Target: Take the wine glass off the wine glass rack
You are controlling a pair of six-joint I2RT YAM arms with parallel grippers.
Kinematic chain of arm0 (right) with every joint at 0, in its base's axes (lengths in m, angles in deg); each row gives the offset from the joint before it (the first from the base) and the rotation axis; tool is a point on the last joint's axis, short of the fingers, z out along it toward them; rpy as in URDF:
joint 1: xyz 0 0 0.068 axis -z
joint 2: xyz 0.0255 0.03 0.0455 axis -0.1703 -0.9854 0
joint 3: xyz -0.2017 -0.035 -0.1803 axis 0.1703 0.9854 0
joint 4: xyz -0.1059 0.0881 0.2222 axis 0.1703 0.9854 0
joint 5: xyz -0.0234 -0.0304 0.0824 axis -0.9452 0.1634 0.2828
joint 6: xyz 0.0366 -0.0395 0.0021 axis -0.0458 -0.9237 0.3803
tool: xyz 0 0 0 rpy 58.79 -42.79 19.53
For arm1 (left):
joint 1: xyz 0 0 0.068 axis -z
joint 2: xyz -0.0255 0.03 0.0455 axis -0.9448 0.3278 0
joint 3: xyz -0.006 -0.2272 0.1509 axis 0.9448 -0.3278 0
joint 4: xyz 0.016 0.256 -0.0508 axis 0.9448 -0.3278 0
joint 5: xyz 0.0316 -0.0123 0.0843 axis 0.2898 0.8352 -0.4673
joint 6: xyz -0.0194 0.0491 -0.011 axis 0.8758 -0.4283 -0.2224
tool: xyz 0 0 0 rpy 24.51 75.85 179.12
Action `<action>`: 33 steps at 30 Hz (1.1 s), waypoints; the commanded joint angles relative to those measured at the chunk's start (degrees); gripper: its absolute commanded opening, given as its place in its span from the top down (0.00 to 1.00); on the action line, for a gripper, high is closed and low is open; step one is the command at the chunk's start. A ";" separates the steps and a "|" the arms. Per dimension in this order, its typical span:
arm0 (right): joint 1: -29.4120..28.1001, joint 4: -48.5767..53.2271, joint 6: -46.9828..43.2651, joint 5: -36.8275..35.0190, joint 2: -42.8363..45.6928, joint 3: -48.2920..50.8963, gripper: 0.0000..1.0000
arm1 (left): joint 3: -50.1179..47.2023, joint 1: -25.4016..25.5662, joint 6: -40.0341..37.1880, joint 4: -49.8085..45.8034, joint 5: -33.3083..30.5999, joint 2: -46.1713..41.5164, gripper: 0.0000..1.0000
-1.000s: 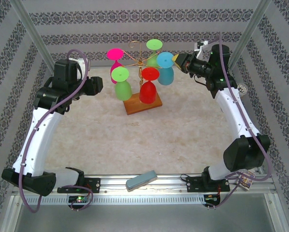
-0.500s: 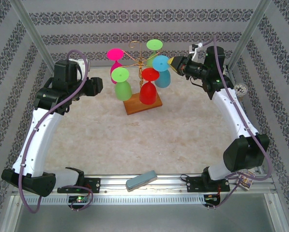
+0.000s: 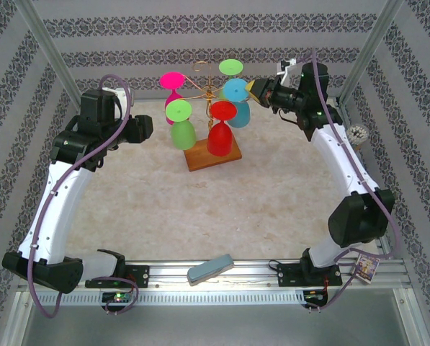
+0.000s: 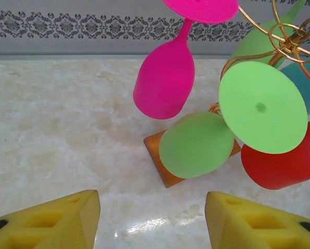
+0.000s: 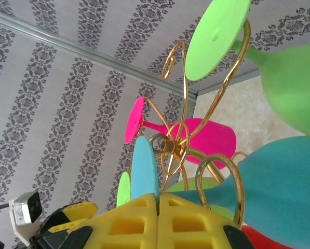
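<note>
**A:** So, what is the right tool [image 5: 158, 205] doing with the blue wine glass [image 5: 287, 181]?

**B:** Its two yellow pads [image 5: 147, 206] are pressed together on the stem of that glass. The round foot stands on edge just above the left pad. The bowl lies off to the right of the tool.

**A:** And where is the rack [image 5: 171, 146] from there?

**B:** The gold centre of the rack is straight ahead of the tool and very near. One gold curl crosses the stem just to the right of the pads. I cannot tell if the stem sits inside this curl or only behind it.

**A:** How does it look from above?

**B:** The blue wine glass hangs at the side of the rack nearest to the right tool, with the foot up and the bowl down. The wooden base [image 3: 200, 160] stands on the tabletop [image 3: 200, 209], lower than the tool.

**A:** What about the left tool [image 4: 152, 222]?

**B:** Its fingers [image 4: 51, 218] are wide apart and hold nothing. Between them I see only bare tabletop. Ahead of it hangs a pink glass [image 4: 165, 83]. A green glass [image 4: 196, 145] hangs nearer and a little to the right, in front of the base. A red glass [image 4: 284, 166] is further right. This tool touches none of them.
</note>
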 commanded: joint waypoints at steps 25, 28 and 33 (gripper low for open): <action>3.70 -2.30 3.28 -0.03 -7.16 -9.40 1.00 | 0.27 0.81 -1.33 1.92 0.46 -0.03 0.43; 4.39 -2.37 3.55 -0.07 -7.10 -9.28 1.00 | 0.16 1.24 -1.66 1.64 0.91 -0.28 0.43; 6.17 -2.75 3.91 -0.24 -6.09 -7.98 1.00 | 0.53 2.69 -2.56 0.60 1.87 -0.77 0.43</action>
